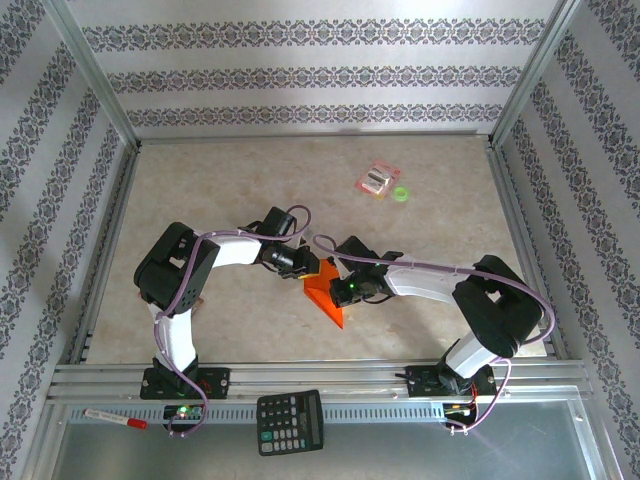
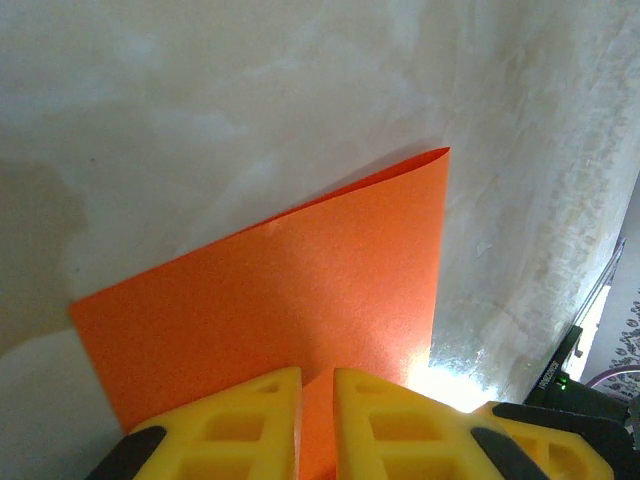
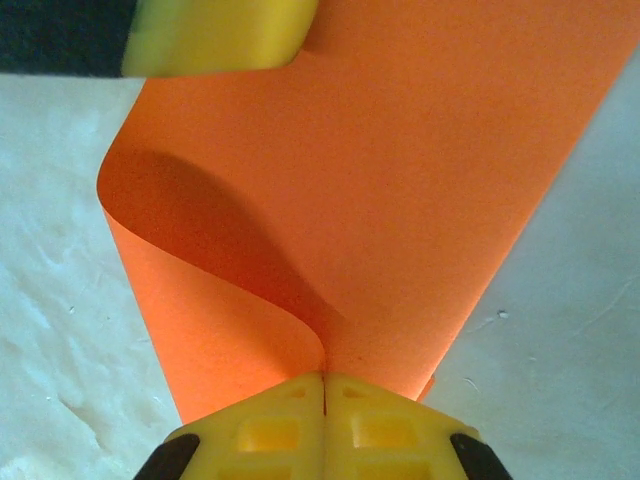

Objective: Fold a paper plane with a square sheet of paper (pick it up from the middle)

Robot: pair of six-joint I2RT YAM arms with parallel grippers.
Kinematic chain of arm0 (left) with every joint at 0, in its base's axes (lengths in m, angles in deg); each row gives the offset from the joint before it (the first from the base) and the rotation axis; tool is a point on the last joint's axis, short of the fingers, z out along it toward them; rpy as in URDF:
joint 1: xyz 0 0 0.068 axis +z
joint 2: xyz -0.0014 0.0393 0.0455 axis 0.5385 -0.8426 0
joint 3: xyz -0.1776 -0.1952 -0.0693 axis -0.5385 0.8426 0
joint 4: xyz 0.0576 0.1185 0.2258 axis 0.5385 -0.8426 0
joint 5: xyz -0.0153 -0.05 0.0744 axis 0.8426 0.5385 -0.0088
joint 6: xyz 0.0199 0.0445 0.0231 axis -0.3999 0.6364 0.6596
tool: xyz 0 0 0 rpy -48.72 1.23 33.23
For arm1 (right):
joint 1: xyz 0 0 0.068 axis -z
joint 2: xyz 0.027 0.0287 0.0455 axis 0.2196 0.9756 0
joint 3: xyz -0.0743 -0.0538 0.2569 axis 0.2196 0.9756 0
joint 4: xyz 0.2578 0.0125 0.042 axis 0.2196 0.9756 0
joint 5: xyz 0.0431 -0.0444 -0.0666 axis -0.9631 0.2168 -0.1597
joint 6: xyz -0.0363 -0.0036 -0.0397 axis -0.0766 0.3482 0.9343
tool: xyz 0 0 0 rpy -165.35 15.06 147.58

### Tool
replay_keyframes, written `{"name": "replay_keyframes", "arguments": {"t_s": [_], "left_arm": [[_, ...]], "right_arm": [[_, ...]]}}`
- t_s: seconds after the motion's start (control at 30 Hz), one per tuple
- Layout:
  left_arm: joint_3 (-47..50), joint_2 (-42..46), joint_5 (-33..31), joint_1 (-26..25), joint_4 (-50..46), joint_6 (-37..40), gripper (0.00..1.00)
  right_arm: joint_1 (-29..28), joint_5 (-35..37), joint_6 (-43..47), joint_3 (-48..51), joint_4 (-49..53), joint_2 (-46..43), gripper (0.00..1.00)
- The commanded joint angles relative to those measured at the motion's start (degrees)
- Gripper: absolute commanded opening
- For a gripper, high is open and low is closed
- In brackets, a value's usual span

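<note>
The square sheet of paper [image 1: 327, 295] is bright orange and lies bent over between both grippers, on the middle of the table. In the left wrist view the sheet [image 2: 300, 290] spreads out flat ahead, and my left gripper [image 2: 317, 372] is slightly open on top of it, a strip of orange showing in the narrow gap. My right gripper [image 3: 324, 376] is shut on the sheet [image 3: 400, 200] where it curls into a loose loop. The left gripper's yellow finger [image 3: 215, 35] touches the sheet. From above, the left gripper [image 1: 308, 268] and right gripper [image 1: 338, 288] sit close together. The paper plane is out of view.
A pink-red packet [image 1: 378, 180] and a small green thing [image 1: 401, 194] lie at the back right of the table [image 1: 220, 190]. A black calculator [image 1: 290, 421] and a red-and-white marker [image 1: 115, 418] rest on the front shelf. Metal frame posts stand along both sides.
</note>
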Motion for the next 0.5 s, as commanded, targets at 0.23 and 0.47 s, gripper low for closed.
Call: {"name": "replay_keyframes", "arguments": {"t_s": [0.23,0.47], "left_arm": [[0.4,-0.7,-2.7,-0.4,-4.5,1.8,0.16],[0.4,-0.6,-2.8,-0.5,-4.8,1.9,0.17]], "right_arm": [[0.3,0.4,0.6,-1.5,0.5,1.4,0.03],[0.3,0.1,0.9,-2.3,0.5,2.0,0.03]]}}
